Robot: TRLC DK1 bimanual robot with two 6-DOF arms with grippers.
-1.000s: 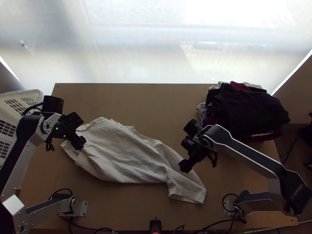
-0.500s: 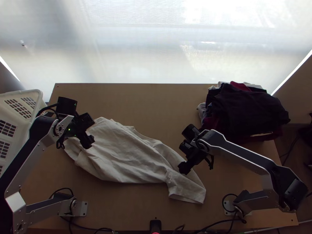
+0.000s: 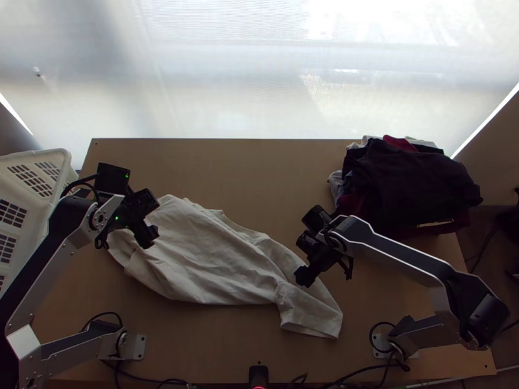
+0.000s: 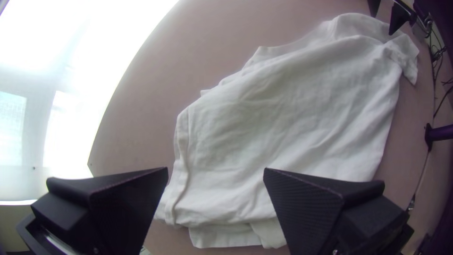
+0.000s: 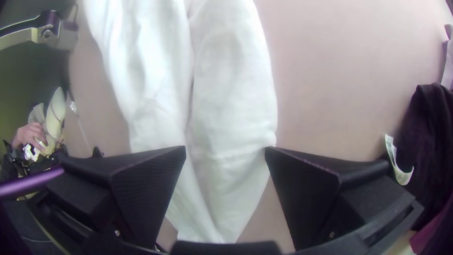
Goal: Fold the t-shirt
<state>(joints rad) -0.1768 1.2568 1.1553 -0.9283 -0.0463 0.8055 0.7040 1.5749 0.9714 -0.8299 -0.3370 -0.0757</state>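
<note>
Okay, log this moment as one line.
White t-shirt: creased, lying on table | left gripper: open, above it | right gripper: open, above it

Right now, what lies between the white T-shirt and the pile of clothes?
Between T-shirt and clothes pile, the top view shows bare wooden table, with the right gripper hanging over part of it.

Part of the white t-shirt [image 3: 207, 259] hidden under the left gripper [image 3: 149, 238], top view

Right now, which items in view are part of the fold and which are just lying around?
In the job:
- white t-shirt, spread unevenly on the table
- left end effector, open
- right end effector, open

Just around:
- pile of dark clothes
- white basket
</note>
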